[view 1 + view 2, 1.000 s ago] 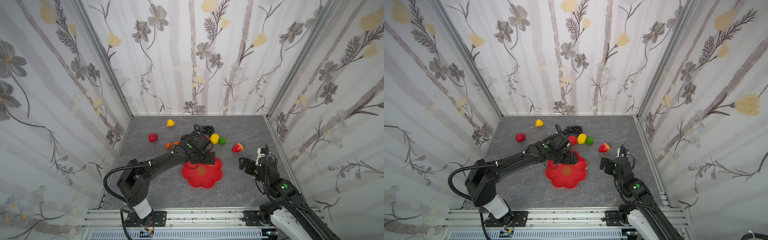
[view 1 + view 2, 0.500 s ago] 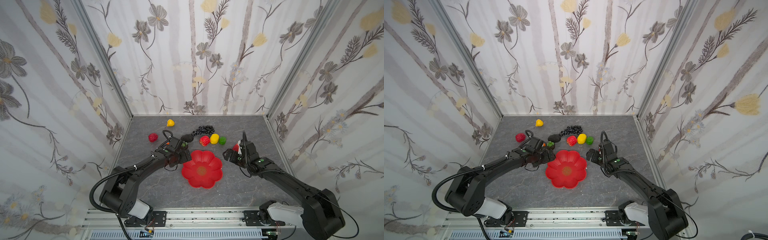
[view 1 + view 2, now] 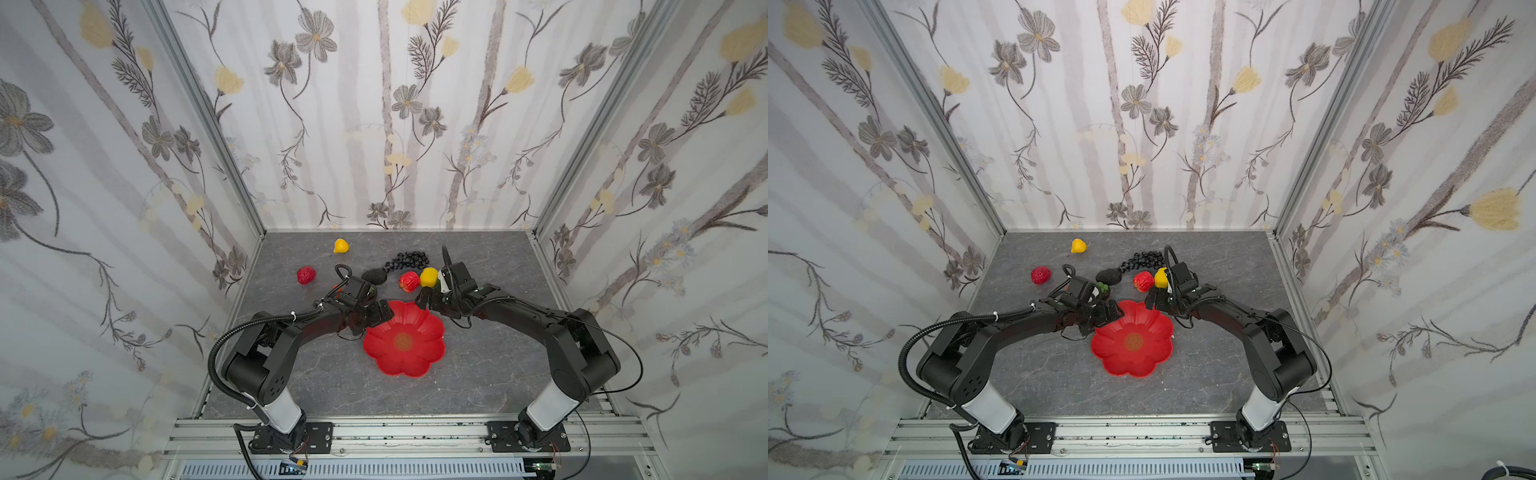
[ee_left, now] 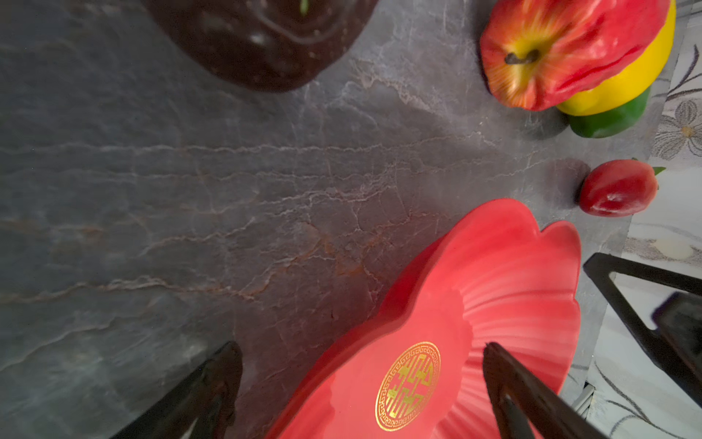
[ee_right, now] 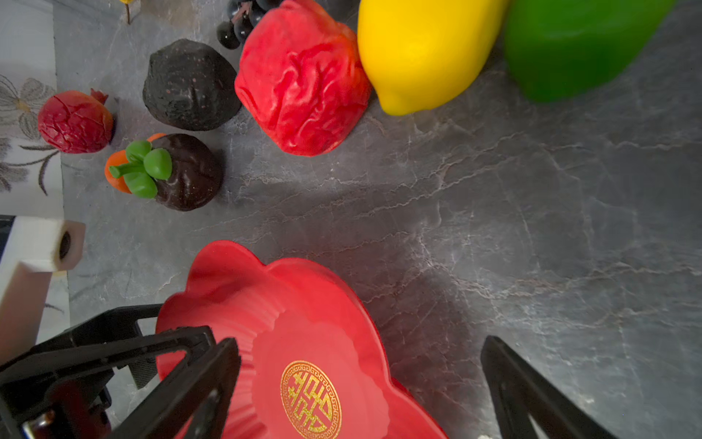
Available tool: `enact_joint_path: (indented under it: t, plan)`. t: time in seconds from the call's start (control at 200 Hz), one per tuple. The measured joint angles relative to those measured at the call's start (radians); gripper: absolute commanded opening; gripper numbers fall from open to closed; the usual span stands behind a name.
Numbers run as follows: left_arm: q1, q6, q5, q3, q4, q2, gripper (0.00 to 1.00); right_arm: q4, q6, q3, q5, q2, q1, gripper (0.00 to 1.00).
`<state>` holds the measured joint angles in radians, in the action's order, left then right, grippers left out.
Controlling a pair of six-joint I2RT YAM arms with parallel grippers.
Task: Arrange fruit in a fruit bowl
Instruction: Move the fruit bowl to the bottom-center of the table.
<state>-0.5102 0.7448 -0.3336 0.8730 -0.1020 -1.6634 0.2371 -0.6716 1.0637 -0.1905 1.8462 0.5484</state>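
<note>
A red bowl (image 3: 419, 359) with a petal-shaped rim sits flat near the middle of a grey, stone-patterned bench (image 3: 478, 374), its gold centre mark uncovered. Two black robot arms reach in from the front edge.

The left gripper (image 3: 376, 316) hangs at the bowl's rear left rim. In the left wrist view its jaws are spread wide and grasp nothing, one above the bowl and the other above bare bench. The right gripper (image 3: 427, 300) hangs at the rear right rim. Its jaws are also spread wide and empty, and they straddle the rim the same way.

All the fruit lies on the bench behind the bowl.
- A red apple (image 3: 409, 281) touches a yellow lemon (image 3: 429, 277).
- In the right wrist view a green fruit (image 5: 581, 41) sits just beside the lemon.
- A black avocado (image 3: 374, 275) lies left of the apple.
- Dark grapes (image 3: 409, 260) lie behind the apple and avocado.
- A dark round fruit with green leaves (image 3: 1102, 289) lies beside the left arm, with a small orange (image 5: 114, 171) touching it.
- A crinkled red fruit (image 3: 306, 275) lies toward the left edge.
- A yellow pear (image 3: 340, 246) lies near the rear edge.
</note>
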Motion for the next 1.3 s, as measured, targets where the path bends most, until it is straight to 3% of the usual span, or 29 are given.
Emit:
enact_joint_path:
  t: [0.3, 0.56, 0.799, 0.989, 1.134, 1.299]
  plan:
    - [-0.097, 0.015, 0.016, 0.001, -0.006, 0.014, 1.0, 0.04, 0.037, -0.036, -0.01, -0.024, 0.067, 0.99]
    - [-0.175, 0.061, 0.104, -0.098, -0.018, 0.13, 1.0, 0.041, 0.021, -0.143, 0.051, -0.115, 0.187, 0.99]
    - [-0.181, 0.096, 0.203, -0.194, -0.025, 0.251, 1.0, 0.087, 0.01, -0.187, 0.124, -0.174, 0.223, 0.99]
    - [-0.159, 0.089, 0.256, -0.196, -0.053, 0.317, 1.0, 0.163, 0.06, -0.106, 0.225, -0.194, 0.225, 0.99]
    - [-0.121, 0.043, 0.355, -0.234, -0.12, 0.48, 1.0, 0.203, 0.157, -0.028, 0.365, -0.227, 0.22, 0.99]
    - [-0.094, -0.029, 0.497, -0.32, -0.172, 0.727, 1.0, 0.218, 0.257, 0.109, 0.43, -0.163, 0.183, 0.99]
